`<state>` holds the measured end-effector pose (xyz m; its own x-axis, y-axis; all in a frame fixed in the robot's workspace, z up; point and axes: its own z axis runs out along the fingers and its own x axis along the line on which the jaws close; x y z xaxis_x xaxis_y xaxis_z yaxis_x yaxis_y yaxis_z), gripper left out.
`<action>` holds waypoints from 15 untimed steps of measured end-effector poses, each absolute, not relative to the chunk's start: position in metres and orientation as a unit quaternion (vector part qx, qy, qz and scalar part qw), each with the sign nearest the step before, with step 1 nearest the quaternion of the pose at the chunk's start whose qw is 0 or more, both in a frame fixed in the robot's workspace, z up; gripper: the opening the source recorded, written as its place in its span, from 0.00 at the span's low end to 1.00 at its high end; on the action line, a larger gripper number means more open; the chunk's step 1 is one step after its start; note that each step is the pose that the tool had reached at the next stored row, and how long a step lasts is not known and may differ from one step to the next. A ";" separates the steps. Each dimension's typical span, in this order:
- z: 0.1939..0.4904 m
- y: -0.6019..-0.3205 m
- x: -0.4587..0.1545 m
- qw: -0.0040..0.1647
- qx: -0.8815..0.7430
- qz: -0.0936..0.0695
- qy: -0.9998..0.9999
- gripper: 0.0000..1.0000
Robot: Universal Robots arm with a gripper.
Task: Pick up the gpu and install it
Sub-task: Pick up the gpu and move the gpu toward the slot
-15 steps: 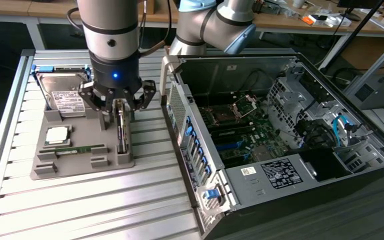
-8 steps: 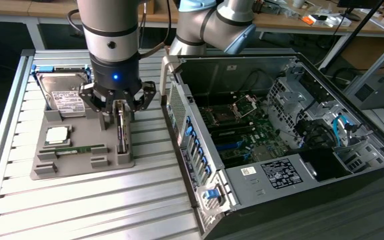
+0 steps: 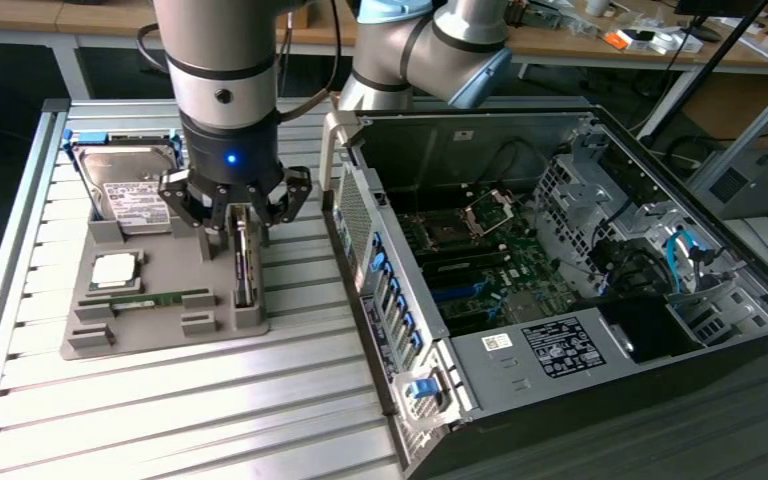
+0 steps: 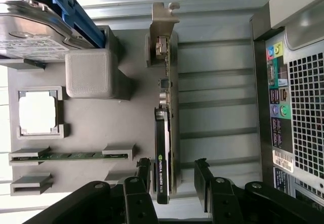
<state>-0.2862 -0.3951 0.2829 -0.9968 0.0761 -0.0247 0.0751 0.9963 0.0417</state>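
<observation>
My gripper is down over the graphics card with the fingers spread wide, one on each side of it. I'm not pinching anything: one finger sits just beside the card and there's a clear gap on the other side.

The card stands on its long edge in a slot of the grey parts tray, along the side of the tray closest to the computer. In the wrist view its silvery end bracket sticks up at the end away from my fingers.

The rest of the tray: a green memory stick lying in its own slot, a square processor in a little frame, and a hard drive with a white label in a blue carrier at the far end.

The tray sits on a slatted metal table. On the exterior view's right is the computer case, lying open with the motherboard facing up
</observation>
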 end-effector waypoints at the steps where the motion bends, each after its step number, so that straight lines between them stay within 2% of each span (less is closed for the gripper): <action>1: 0.282 -0.395 -0.286 0.013 0.038 0.020 0.999 0.48; 15: 0.276 -0.395 -0.286 0.013 0.038 0.020 0.999 0.48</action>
<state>-0.2862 -0.3951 0.2756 -0.9968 0.0761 -0.0248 0.0750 0.9964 0.0400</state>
